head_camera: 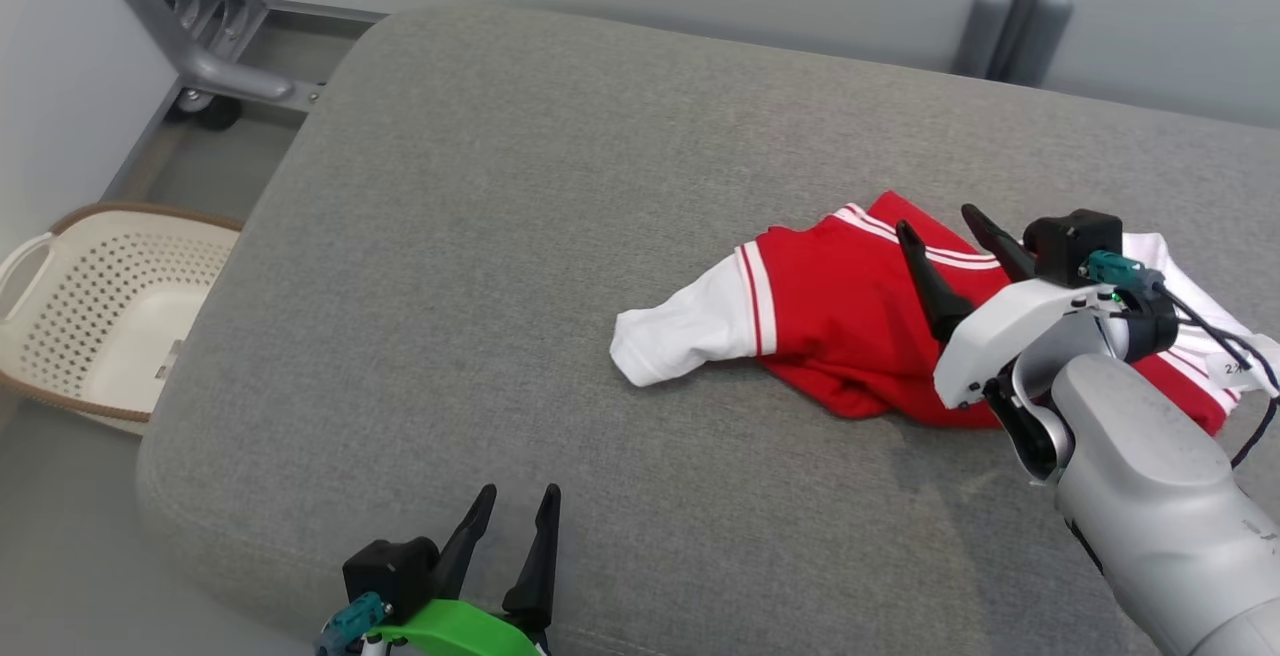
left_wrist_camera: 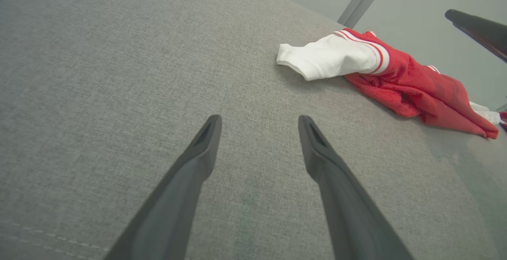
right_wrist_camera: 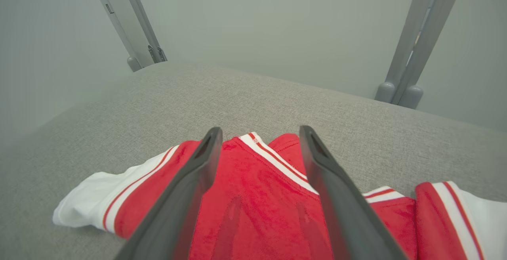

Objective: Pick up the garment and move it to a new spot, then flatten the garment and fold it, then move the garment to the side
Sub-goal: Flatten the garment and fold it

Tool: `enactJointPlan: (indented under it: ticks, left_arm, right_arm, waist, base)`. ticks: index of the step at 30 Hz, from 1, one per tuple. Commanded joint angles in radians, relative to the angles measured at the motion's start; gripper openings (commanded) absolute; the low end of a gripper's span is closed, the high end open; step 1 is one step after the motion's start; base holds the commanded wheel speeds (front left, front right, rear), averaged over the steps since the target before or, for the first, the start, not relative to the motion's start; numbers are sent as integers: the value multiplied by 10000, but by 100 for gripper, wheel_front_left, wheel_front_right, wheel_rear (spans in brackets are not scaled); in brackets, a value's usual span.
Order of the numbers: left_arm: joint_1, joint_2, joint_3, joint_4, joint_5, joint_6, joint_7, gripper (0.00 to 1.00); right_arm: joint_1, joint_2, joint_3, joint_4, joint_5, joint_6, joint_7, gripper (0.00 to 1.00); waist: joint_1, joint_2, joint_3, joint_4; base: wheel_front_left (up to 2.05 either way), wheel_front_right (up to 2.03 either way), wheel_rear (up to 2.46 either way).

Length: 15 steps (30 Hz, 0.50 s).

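Observation:
The garment is a red top with white sleeves and white stripes, lying crumpled on the right part of the grey cushion. My right gripper hovers over its red middle, open, fingers apart and holding nothing; in the right wrist view the garment lies under and between the right gripper. My left gripper stands open near the cushion's front edge, well left of the garment. In the left wrist view the left gripper points over bare cushion, with the garment at the upper right.
A cream perforated laundry basket stands on the floor left of the cushion. Grey metal frame legs rise behind the cushion at the back left, and more frame posts at the back right. A pale wall lies behind.

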Motion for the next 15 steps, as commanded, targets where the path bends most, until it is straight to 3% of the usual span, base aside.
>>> enactJointPlan:
  ticks: [1,15]
  left_arm:
    - [0,-3,-21,-64,-106,-27,-26,100]
    - [-190,-5,-522,-370,-476,-28,-26,100]
  right_arm:
    - [-211,-27,11,191,67,-4,62,100]
    - [-1548,-311,378,2061,332,-4,623,100]
  waist:
    - [0,-1,279,641]
    - [0,-1,1080,1622]
  base:
    - [0,0,0]
    - [0,0,0]
